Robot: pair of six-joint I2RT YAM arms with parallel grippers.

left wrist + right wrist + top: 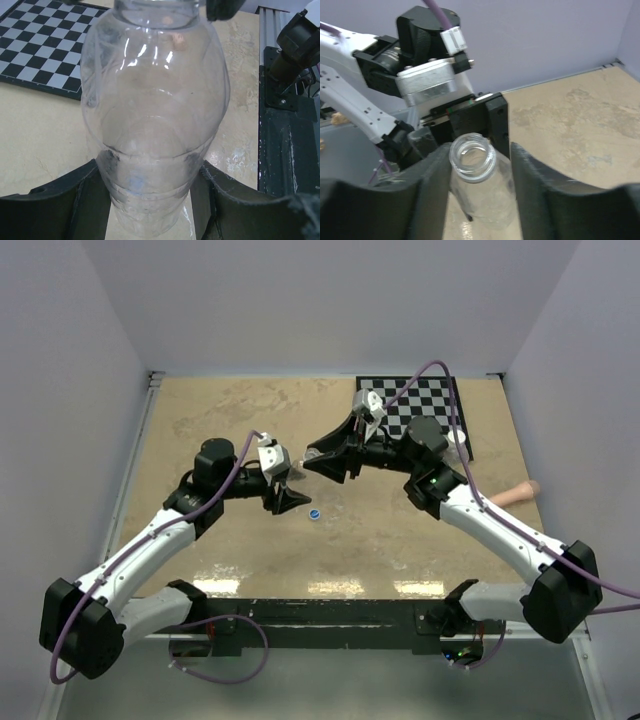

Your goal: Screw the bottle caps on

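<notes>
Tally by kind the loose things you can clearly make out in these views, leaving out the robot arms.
Clear bottle: 1
Blue cap: 1
Pinkish stick: 1
Checkerboard: 1
Total: 4

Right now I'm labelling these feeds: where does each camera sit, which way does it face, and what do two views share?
Top external: above and behind the robot, looking down at the table; left arm and right arm show.
Left wrist: on the left arm, facing the clear bottle its fingers clamp.
Right wrist: on the right arm, looking down at the bottle's open neck between its fingers.
Shared: both wrist views show that bottle.
</notes>
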